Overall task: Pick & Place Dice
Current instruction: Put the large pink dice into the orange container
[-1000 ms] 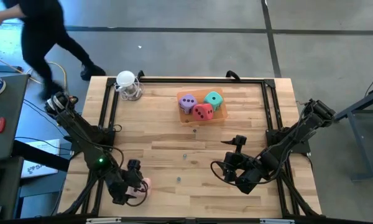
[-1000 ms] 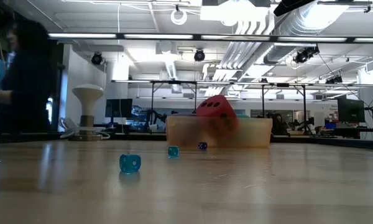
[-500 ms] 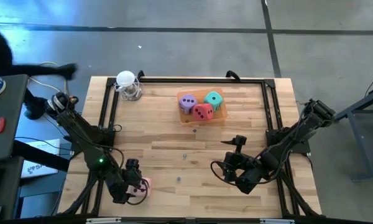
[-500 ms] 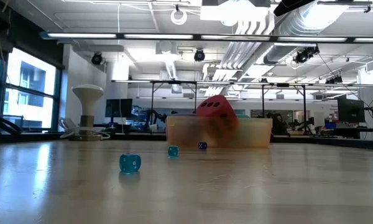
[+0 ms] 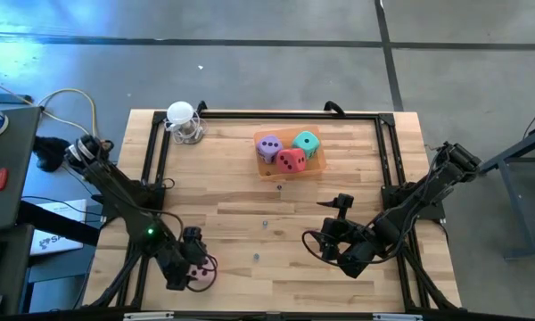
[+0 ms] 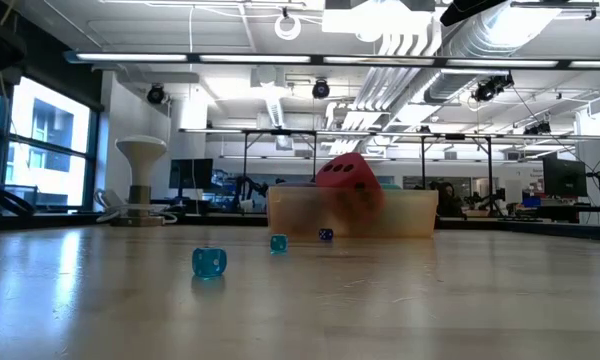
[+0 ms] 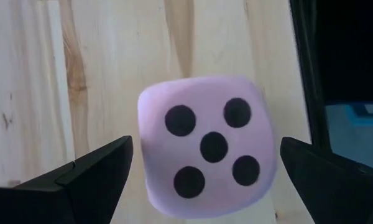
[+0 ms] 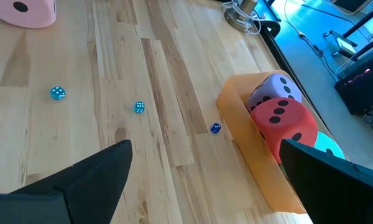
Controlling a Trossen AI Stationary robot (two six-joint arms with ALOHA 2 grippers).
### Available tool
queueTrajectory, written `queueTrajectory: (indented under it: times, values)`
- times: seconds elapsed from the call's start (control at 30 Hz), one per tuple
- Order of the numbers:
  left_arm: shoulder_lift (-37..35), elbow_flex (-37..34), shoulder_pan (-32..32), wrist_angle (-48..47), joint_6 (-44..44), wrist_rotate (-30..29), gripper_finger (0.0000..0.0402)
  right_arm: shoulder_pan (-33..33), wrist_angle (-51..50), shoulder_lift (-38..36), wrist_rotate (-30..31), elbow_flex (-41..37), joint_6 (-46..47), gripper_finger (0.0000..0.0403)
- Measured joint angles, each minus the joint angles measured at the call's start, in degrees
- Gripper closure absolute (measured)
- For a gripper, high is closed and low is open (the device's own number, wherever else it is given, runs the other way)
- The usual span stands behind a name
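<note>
Wooden tabletop point(image 5: 250, 187) | orange tray point(image 5: 314, 167): purple, red, teal dice point(image 5: 291, 160) inside | pink die point(image 7: 205, 152) outside at near-left edge, between open left fingers point(image 7: 99, 168), ungripped | right gripper point(image 5: 339, 234) open, idle | judged three-quarters done

Mid table point(image 5: 250, 192) is bare wood, wide lane betw. both arms; only 3 tiny blue dice point(image 8: 58, 93) scattered there, low, no real block. Far side: orange tray point(image 5: 288, 168) w/ purple die point(image 5: 268, 146), red die point(image 5: 291, 160), teal die point(image 5: 307, 143) packed touching, no gap betw. them. White lamp-like stand point(image 5: 183, 120) blocks far left corner. Pink die point(image 7: 206, 147) sits near left edge, clear wood either side, black frame rail point(image 7: 308, 68) just beside.
</note>
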Motion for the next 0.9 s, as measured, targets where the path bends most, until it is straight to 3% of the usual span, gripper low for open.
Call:
queueTrajectory:
  times: [0.23,0.57,0.9]
  values:
    - [1.9,0.0,0.7,0.8,-0.2,4.0,0.0003,0.0,0.9,0.0,0.1,-0.9,0.0,0.0003]
    - [2.7,0.0,0.7,1.9,-0.2,3.7,0.0003,-3.9,7.1,0.0,-1.9,-7.6,-0.5,0.0003]
    - [5.3,0.2,0.9,2.2,-0.2,3.5,0.0003,-5.2,13.2,0.0,-6.3,-8.2,-5.8,0.0003]
